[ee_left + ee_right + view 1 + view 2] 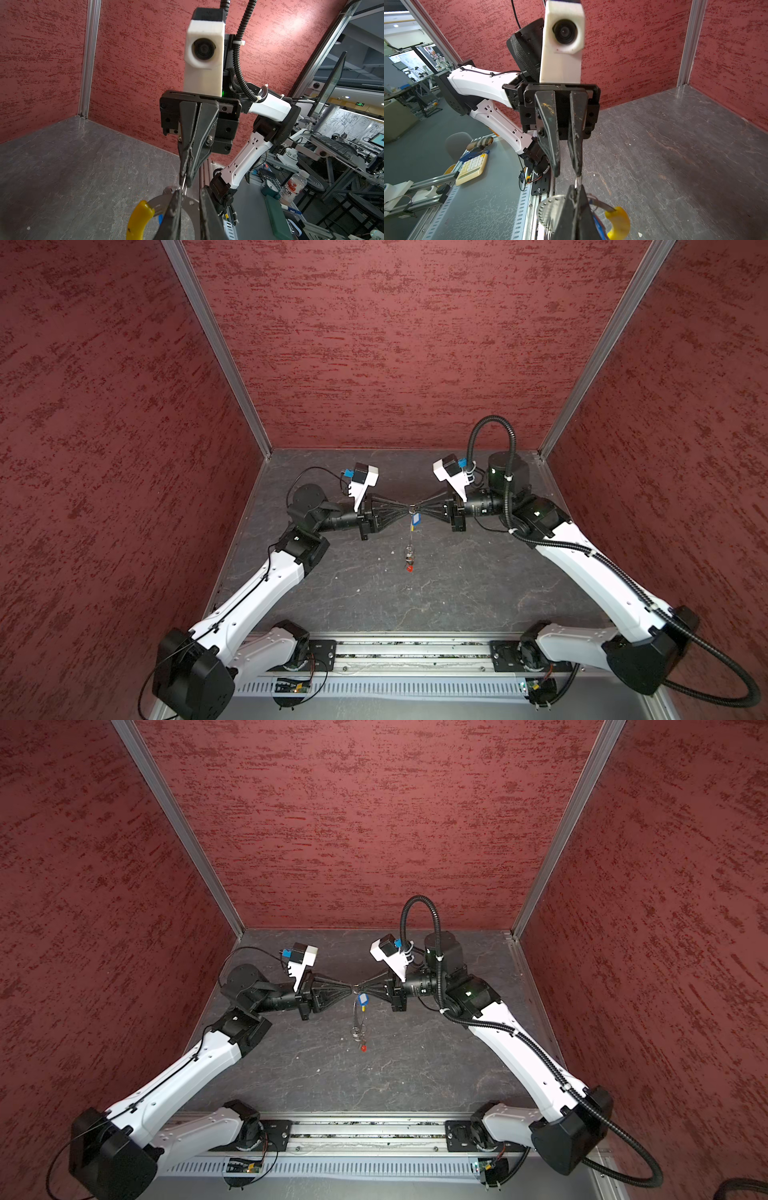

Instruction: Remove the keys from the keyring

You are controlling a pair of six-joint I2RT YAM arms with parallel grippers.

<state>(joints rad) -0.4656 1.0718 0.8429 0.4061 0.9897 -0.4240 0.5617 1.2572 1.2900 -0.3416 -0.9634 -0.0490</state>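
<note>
Both grippers meet tip to tip above the middle of the dark table (478, 572). My right gripper (418, 508) (576, 188) is shut on a small silvery ring (184, 187) of the keyring (360, 1017). The thin wire loop hangs down from there. The blue tag (415, 519) (363, 997) and the curved yellow piece (139, 220) (618, 222) hang just under the tips. The red tag (409, 568) (363, 1048) dangles lowest, with small rings above it. My left gripper (407, 509) (568, 174) stands a little open, one fingertip (578, 173) against the small ring. A round holed silvery plate (548, 207) hangs beside the fingers.
Red textured walls (395, 344) close the back and both sides. An aluminium rail (415, 651) with the arm bases runs along the front edge. Outside the cell, the wrist views show a calculator (472, 166) and a bottle (294, 187).
</note>
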